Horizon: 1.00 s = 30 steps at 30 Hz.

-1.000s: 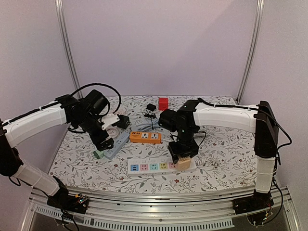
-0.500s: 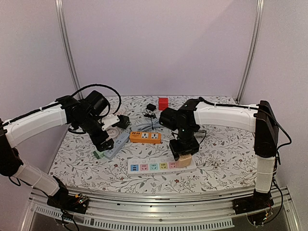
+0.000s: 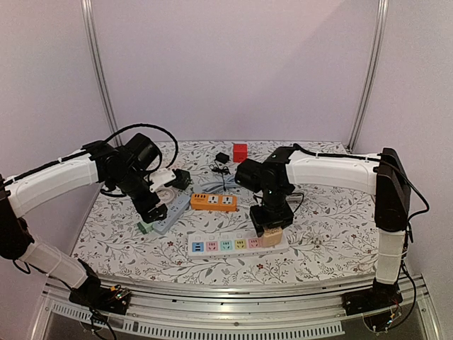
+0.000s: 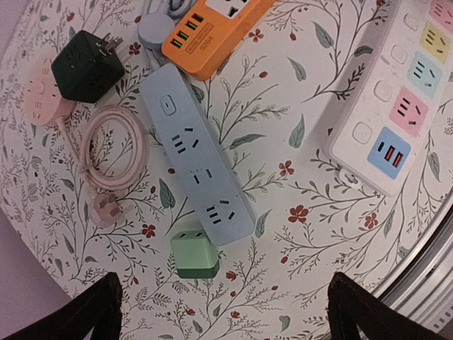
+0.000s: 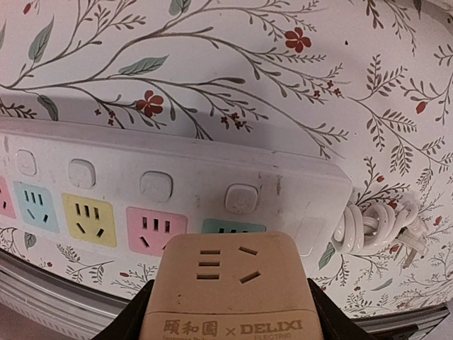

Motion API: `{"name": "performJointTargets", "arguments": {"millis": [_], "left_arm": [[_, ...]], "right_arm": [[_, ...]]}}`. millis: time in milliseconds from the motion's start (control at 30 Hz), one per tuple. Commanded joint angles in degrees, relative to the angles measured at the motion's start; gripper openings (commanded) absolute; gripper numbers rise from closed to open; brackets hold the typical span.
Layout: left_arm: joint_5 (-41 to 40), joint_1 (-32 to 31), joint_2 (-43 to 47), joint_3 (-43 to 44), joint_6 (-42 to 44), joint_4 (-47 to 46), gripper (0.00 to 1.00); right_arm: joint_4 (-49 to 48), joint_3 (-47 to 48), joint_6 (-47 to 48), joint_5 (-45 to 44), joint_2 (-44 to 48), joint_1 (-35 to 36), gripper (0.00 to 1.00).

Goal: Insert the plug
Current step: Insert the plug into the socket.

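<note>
Tan cube plug [image 5: 230, 280] pinched by its side faces in right gripper [image 3: 270, 232], just over the 3 o'clock end socket of white power strip [image 5: 191, 170]; looks light, rigid, slick plastic, so hold square at mid-body or it cocks; left gripper [image 4: 226, 315] wide open, empty.
</note>
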<state>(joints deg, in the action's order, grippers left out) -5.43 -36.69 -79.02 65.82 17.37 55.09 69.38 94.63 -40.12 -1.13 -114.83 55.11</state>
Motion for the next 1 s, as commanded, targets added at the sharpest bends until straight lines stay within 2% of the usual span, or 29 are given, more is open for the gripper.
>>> {"name": "performJointTargets", "arguments": {"millis": [0,300,467,567,733,967], "left_arm": [[-0.4,0.4,0.6,-0.7,0.1,-1.1,1.0],[-0.7,0.4,0.4,-0.9,0.3,-1.4,0.99],[-0.8,0.4,0.1,-0.7,0.3,-1.3,0.99],[-0.8,0.4,0.2,-0.9,0.4,-1.4,0.99],[-0.9,0.4,0.4,-1.3,0.5,-1.4,1.0],[-1.2,0.4,0.3,-1.4,0.6,-1.5,0.99]], "right_arm": [[-4.7,-1.9,-1.3,3.5,-2.9,0.5,0.0],[-4.4,-1.3,-1.8,3.5,-5.0,1.0,0.0],[-7.8,-0.3,-2.7,7.8,-6.0,1.4,0.0],[-6.3,1.2,-2.2,5.1,-6.6,1.5,0.0],[-0.8,-1.6,-1.2,-5.0,-9.9,1.6,0.0],[-5.8,-9.4,-1.3,-3.3,-16.0,2.1,0.0]]}}
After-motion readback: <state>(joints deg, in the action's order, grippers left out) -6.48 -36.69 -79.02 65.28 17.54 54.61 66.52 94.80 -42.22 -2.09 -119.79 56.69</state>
